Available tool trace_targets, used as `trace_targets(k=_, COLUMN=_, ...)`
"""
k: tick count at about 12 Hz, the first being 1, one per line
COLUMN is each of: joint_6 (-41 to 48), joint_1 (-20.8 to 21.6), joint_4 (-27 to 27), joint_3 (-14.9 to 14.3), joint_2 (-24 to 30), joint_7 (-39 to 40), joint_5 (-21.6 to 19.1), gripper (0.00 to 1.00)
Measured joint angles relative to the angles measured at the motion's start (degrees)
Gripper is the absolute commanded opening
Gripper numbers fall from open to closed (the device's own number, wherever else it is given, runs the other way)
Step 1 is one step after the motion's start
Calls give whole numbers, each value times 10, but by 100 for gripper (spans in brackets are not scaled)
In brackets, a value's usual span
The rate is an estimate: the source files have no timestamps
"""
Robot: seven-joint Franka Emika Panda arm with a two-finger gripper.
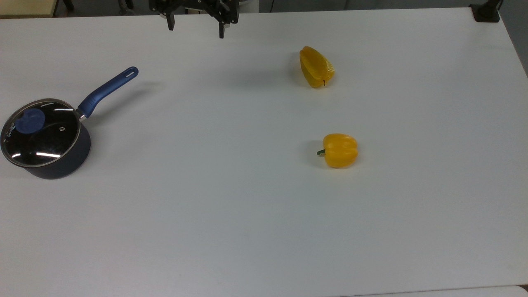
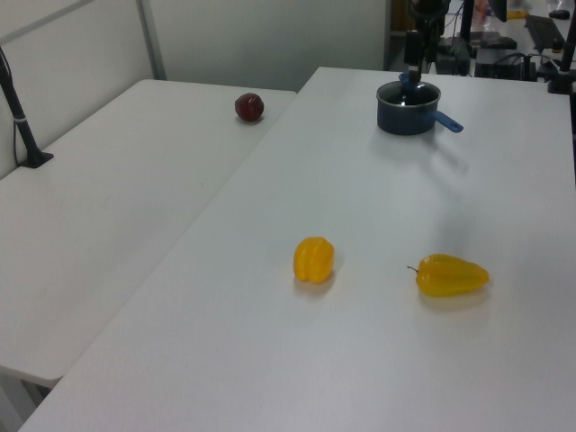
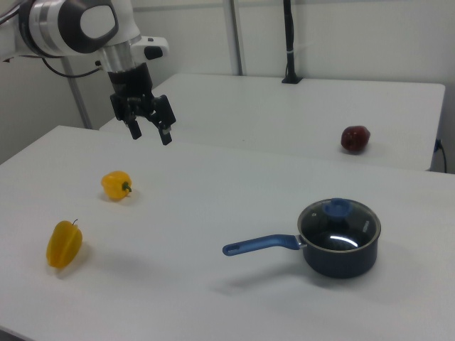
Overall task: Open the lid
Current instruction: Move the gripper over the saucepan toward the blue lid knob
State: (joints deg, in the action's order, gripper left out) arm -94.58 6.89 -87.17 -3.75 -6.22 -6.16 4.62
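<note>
Fingers spread, gripper aloft, lid seated on saucepan

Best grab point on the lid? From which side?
Take the lid by its blue knob, coming straight down from above. The glass disc lies flat on the saucepan with only a thin rim, so the raised knob is the one part the claw can close around. Its fingers are open now, apart from the pan. The handle sticks out sideways, so it shouldn't obstruct.
</note>
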Motion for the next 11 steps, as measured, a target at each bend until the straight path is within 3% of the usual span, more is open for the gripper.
trace_targets(k=7, joint_6=0, joint_1=-3, joint_4=1, joint_3=-5, joint_2=0, joint_7=-2, joint_5=0, gripper=100)
trace_targets(k=11, joint_6=-3, joint_1=-38, joint_4=9, joint_3=-10, joint_2=0, joint_7=-1, joint_5=0, gripper=100)
